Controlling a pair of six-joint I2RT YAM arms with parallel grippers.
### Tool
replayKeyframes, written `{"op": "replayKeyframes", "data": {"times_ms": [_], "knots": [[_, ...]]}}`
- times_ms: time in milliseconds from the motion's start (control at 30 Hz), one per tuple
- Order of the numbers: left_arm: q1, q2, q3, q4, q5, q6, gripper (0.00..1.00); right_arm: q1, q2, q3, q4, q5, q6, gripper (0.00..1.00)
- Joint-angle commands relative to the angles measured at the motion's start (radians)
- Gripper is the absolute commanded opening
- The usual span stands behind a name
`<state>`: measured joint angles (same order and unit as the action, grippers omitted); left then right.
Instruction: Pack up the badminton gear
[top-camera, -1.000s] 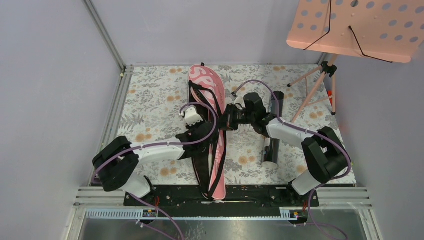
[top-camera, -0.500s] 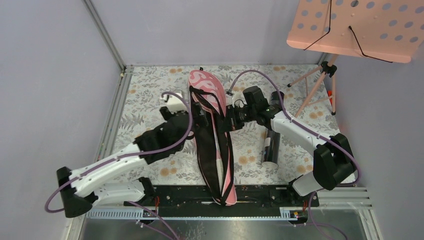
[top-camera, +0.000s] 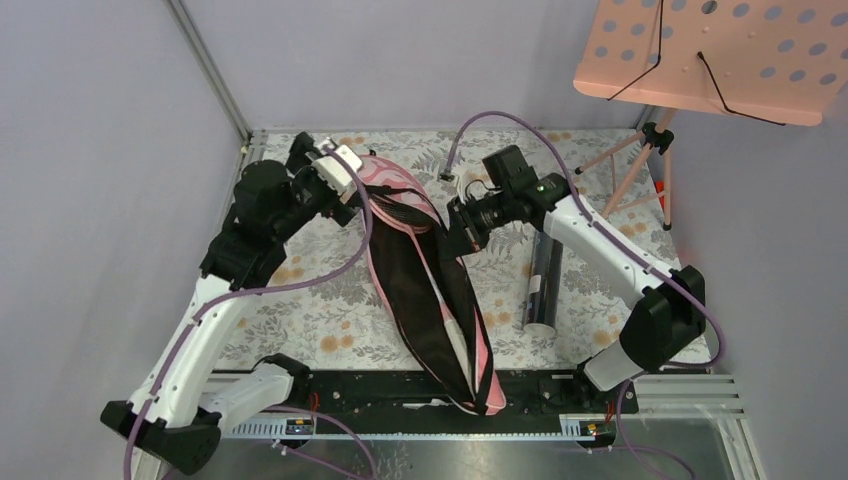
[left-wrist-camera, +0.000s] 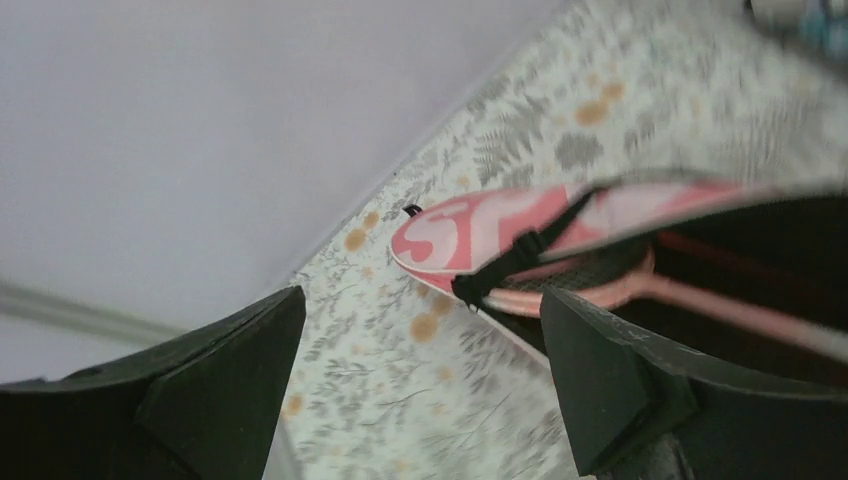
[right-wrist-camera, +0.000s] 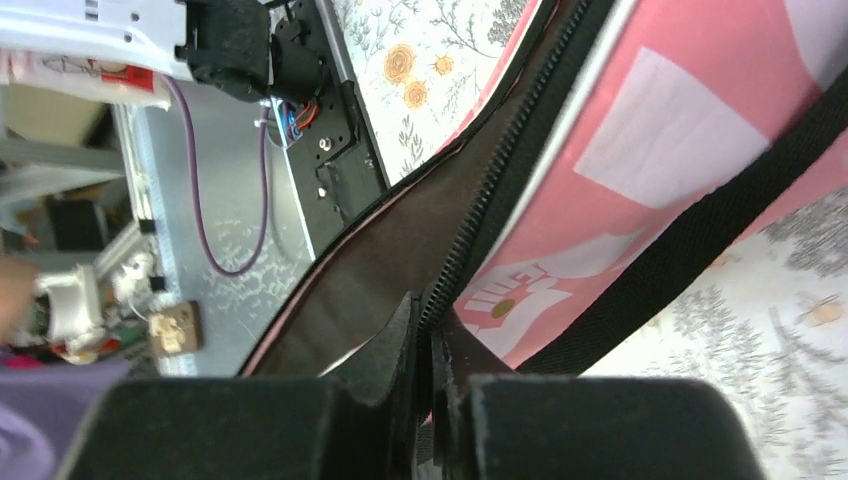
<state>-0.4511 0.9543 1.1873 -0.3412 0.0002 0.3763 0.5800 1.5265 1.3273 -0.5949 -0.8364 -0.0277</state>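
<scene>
surface (top-camera: 300, 320): floral, lilac walls (top-camera: 420, 60) | left tool (left-wrist-camera: 420, 390): open, empty | right tool (right-wrist-camera: 430, 390): pinching cover (top-camera: 425, 290) edge | stand (top-camera: 720, 60): far right

1. Right arm (top-camera: 600, 245) is covering the far end of the black tube (top-camera: 543, 290).
2. Racket (left-wrist-camera: 610, 290) inside the pink cover (left-wrist-camera: 470, 225) is blurring, running off-frame right.
3. Music stand (top-camera: 700, 60) is getting cropped at the top.

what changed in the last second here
The left hand opened and swung away toward the far left corner, off the pink cover. The cover now gapes open, dark lining showing, its near end shifted right. The right hand stays shut on the cover's zipper edge; black tube and music stand unmoved.
</scene>
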Motion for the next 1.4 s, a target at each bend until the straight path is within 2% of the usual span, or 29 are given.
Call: {"op": "replayKeyframes", "data": {"times_ms": [0, 67, 100, 233, 367, 467, 600, 833, 967, 1100, 1233, 1367], "knots": [[0.113, 0.111, 0.170, -0.353, 0.442, 0.652, 0.99, 0.004, 0.047, 0.245, -0.291, -0.086, -0.320, 0.00], [0.163, 0.171, 0.250, -0.547, 0.406, 0.816, 0.99, 0.004, 0.080, 0.334, -0.428, -0.060, -0.436, 0.00], [0.192, 0.188, 0.260, -0.589, 0.394, 0.868, 0.99, 0.004, 0.094, 0.370, -0.497, -0.050, -0.502, 0.00], [0.332, 0.193, 0.210, -0.603, 0.433, 1.027, 0.99, 0.004, 0.135, 0.467, -0.768, -0.029, -0.814, 0.00], [0.396, 0.212, 0.172, -0.600, 0.473, 1.117, 0.99, 0.004, 0.161, 0.535, -0.955, -0.047, -1.074, 0.00], [0.399, 0.252, 0.139, -0.618, 0.496, 1.160, 0.99, 0.004, 0.196, 0.604, -0.982, -0.051, -1.066, 0.00], [0.404, 0.285, 0.108, -0.742, 0.507, 1.247, 0.99, 0.004, 0.250, 0.700, -0.984, -0.036, -1.007, 0.00], [0.414, 0.249, 0.023, -0.818, 0.474, 1.317, 0.99, 0.004, 0.354, 0.889, -1.107, -0.019, -1.025, 0.00], [0.414, 0.232, -0.028, -0.722, 0.485, 1.262, 0.99, 0.008, 0.327, 0.851, -1.110, -0.008, -1.078, 0.00], [0.420, 0.225, 0.023, -0.666, 0.471, 1.162, 0.98, 0.020, 0.316, 0.819, -1.109, -0.014, -1.075, 0.00], [0.435, 0.169, 0.059, -0.654, 0.467, 1.161, 0.99, 0.032, 0.338, 0.824, -1.105, -0.053, -1.074, 0.00], [0.436, 0.098, 0.024, -0.649, 0.433, 1.215, 0.99, 0.044, 0.378, 0.853, -1.103, -0.072, -1.070, 0.00]]}}
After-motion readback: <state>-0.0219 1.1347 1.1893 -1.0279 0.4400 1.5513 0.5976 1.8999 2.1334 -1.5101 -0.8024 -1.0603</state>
